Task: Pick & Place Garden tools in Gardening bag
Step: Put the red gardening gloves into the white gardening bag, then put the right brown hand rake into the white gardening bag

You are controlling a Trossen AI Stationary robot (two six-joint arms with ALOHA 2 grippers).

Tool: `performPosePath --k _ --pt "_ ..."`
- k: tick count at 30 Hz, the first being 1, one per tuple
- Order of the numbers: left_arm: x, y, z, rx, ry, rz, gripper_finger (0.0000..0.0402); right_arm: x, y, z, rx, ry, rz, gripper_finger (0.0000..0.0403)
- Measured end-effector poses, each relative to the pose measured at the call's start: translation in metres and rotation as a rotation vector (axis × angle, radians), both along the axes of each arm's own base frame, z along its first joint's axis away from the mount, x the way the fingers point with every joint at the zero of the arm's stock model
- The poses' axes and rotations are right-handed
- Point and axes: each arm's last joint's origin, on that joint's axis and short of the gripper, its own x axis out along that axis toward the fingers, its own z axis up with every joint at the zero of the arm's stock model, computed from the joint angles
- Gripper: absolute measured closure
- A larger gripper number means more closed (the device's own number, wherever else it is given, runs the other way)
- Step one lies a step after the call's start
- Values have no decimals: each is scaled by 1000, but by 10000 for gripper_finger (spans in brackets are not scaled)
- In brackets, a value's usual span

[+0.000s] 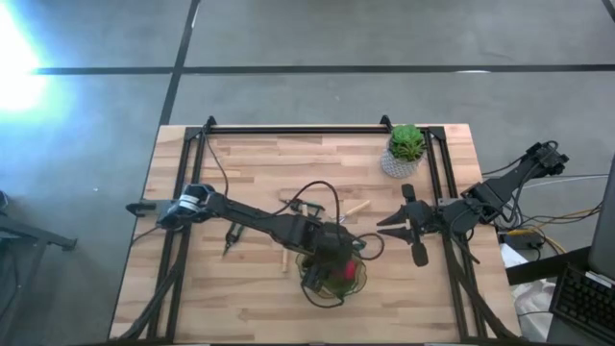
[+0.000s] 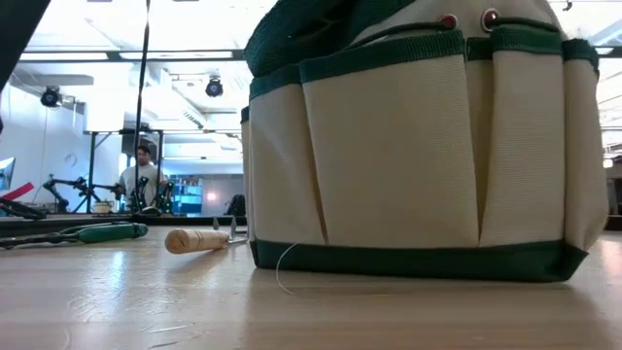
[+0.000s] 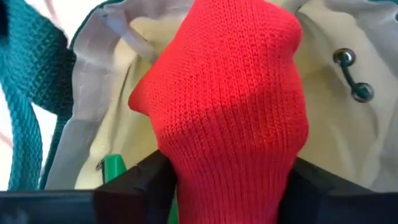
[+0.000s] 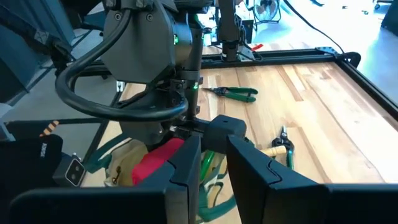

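My left gripper point(image 1: 332, 261) is over the mouth of the gardening bag point(image 1: 334, 279) and is opening around the red glove point(image 3: 230, 106). The cream bag with green trim fills the low view point(image 2: 418, 146). A green item point(image 3: 115, 173) lies inside the bag. My right gripper point(image 1: 389, 223) hovers open and empty just right of the bag, and shows in its own view point(image 4: 213, 140). Green-handled pruners point(image 4: 236, 93) and a wooden-handled tool point(image 2: 199, 240) lie on the table. My left gripper has the knit glove between its two fingers point(image 3: 140, 183), which stand on either side of its narrower part point(image 3: 236, 180). The fingers point down into the bag's mouth. The glove reaches out past the fingertips into the bag, clear of the table.
A potted plant point(image 1: 405, 149) stands at the far right. Several wooden-handled tools point(image 1: 356, 209) lie on the table beyond and left of the bag, and one more lies near my right gripper point(image 4: 280, 147). A person point(image 2: 144, 180) is in the room behind.
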Motion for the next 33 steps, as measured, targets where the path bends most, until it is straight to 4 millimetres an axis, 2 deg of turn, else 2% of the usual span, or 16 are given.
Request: performPosePath --k 5,9,15,21,28,33 --pt "-3 2 4 16 5 39 120 0 0 0 -4 0 1 323" --pt "-7 4 15 12 -2 47 97 0 0 0 -4 -1 1 317" --pt "-13 5 44 -12 -58 45 99 0 0 0 -4 -1 1 323" --pt "-24 8 64 -1 -28 47 101 0 0 0 -8 0 2 332" --pt "-47 15 92 -4 19 81 101 0 0 0 -25 -1 8 332" --pt "-72 22 114 -24 53 134 107 0 0 0 -24 -3 8 323"
